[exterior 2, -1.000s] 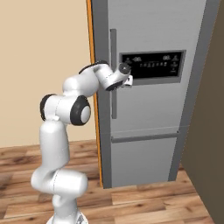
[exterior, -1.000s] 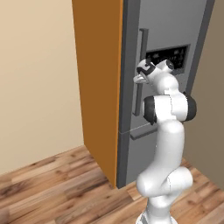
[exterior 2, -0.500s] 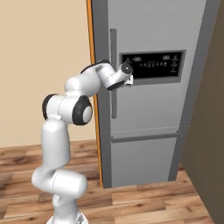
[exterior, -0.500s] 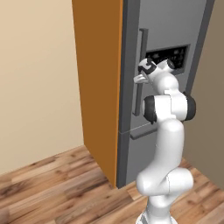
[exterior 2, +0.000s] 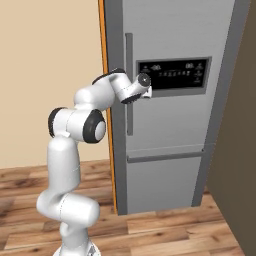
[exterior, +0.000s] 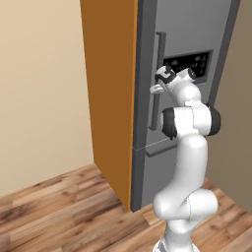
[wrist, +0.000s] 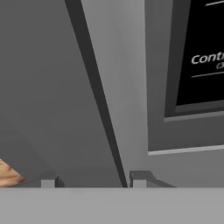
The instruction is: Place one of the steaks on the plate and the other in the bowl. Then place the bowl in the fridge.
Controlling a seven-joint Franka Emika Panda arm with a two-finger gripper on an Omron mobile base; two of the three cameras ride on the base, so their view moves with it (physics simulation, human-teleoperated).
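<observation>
Left base view has the white arm rising in front of the fridge [exterior: 187, 44], its gripper [exterior: 158, 88] pressed up to the long vertical handle [exterior: 158, 64] on the upper door. The dispenser panel [exterior: 189, 61], dark with faint markings, sits just beside the handle, on the far side of it from the orange cabinet panel [exterior: 110, 93] that runs along the fridge's edge. The fridge doors are shut; a seam below the handle divides the upper door from the lower one.

Right base view shows the same pose from the other side: the gripper [exterior 2: 145, 94] lies against the handle [exterior 2: 129, 85], between it and the near edge of the dispenser panel [exterior 2: 172, 76]. The fridge [exterior 2: 165, 165] stands on a wooden floor [exterior 2: 165, 230], with a beige wall [exterior 2: 50, 75] beyond the orange panel.

Hand view looks close along the door, with the handle [wrist: 94, 92] as a dark slanted bar and one corner of the dispenser panel [wrist: 201, 57] with white lettering. Two grey fingertips [wrist: 141, 176] stand on either side of the handle's foot, so the jaws seem to be closing round it, though whether they actually pinch it is hard to tell.
</observation>
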